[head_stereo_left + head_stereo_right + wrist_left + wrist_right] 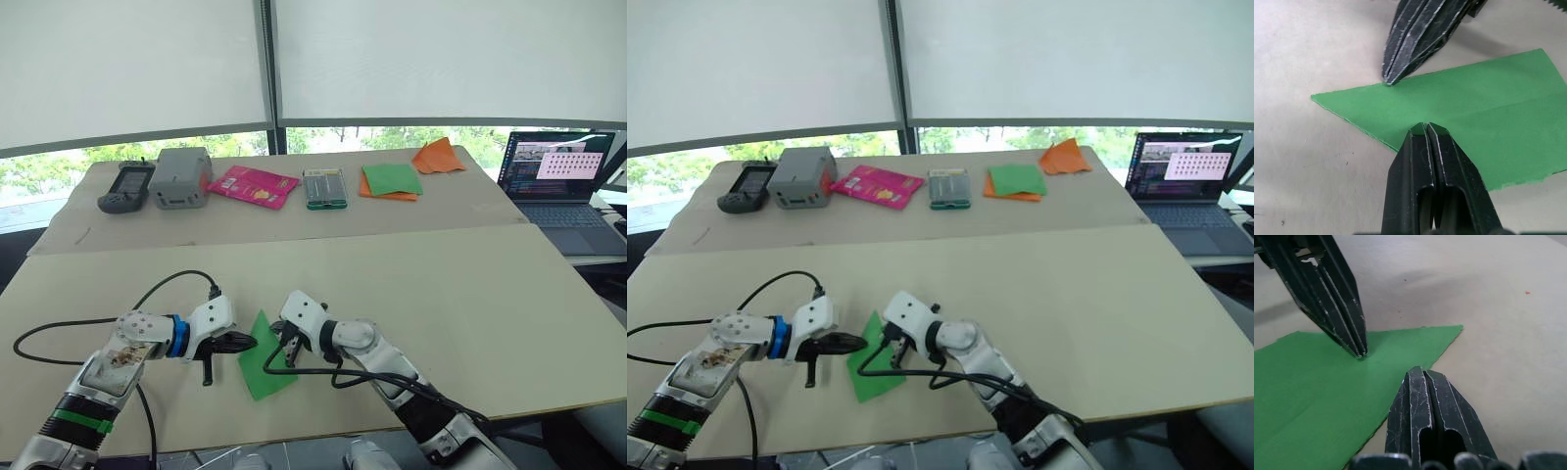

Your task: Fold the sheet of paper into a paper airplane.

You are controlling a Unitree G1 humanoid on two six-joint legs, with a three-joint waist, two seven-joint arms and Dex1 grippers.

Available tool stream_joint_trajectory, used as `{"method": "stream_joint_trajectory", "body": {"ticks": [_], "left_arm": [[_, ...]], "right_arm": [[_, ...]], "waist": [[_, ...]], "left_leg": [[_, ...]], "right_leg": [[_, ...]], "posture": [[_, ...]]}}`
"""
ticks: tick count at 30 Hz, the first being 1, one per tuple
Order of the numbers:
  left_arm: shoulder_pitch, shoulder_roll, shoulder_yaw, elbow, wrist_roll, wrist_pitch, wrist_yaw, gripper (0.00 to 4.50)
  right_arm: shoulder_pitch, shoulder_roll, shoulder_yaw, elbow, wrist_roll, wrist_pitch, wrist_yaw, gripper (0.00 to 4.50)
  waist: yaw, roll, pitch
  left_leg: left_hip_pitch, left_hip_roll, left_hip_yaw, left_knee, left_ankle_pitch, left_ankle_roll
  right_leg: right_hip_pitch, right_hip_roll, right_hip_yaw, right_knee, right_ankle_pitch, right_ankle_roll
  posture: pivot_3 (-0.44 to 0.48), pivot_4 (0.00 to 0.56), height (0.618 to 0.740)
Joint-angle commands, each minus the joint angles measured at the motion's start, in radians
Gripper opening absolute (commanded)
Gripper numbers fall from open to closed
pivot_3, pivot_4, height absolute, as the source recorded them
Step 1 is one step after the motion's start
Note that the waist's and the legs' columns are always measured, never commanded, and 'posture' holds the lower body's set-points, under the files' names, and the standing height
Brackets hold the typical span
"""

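No writing can be read on anything. The counter [470, 294] is pale beige, set before shaded windows. One sheet of paper [265, 360] lies flat near its front edge, between two tools. The left tool [246, 343] and right tool [283, 345] both have fingers pressed together, tips touching the sheet's opposite edges. Far right sits one laptop [560, 181].

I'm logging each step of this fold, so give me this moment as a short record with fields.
paper: green sheet, partly folded, narrow with one pointed end, flat on the near table
left pincer: shut, tip on the paper's edge
right pincer: shut, tip at the opposite edge
far table: handheld device, grey box, pink packet, green-on-orange sheets, crumpled orange paper
right side: open laptop
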Motion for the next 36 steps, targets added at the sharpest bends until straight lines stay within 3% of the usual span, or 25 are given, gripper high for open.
{"method": "stream_joint_trajectory", "body": {"ticks": [1,20,36], "left_arm": [[0.024,0.011,-0.044,0.040,0.052,0.016,-0.002,0.07],[0.017,0.009,-0.055,0.053,0.059,0.014,0.003,0.07],[0.011,0.008,-0.062,0.062,0.065,0.012,0.007,0.07]], "right_arm": [[0.060,-0.037,0.089,0.020,-0.023,0.103,0.054,0.00],[0.087,-0.150,0.172,-0.108,-0.046,0.159,0.141,0.00],[0.078,-0.242,0.249,-0.188,-0.097,0.049,0.243,0.00]], "waist": [[0.000,0.000,0.000],[0.001,-0.003,-0.004],[0.003,-0.004,-0.004]], "left_leg": [[0.000,0.000,0.000,0.000,0.000,0.000],[0.000,0.000,0.000,0.000,-0.001,-0.001],[0.000,0.000,0.000,0.000,-0.002,-0.002]], "right_leg": [[0.000,0.000,0.000,0.000,0.000,0.000],[0.000,0.000,0.000,-0.001,-0.001,-0.001],[0.000,0.000,0.000,-0.001,-0.002,-0.001]], "posture": [[0.000,0.150,0.740],[0.000,0.150,0.740],[0.000,0.150,0.740]]}}
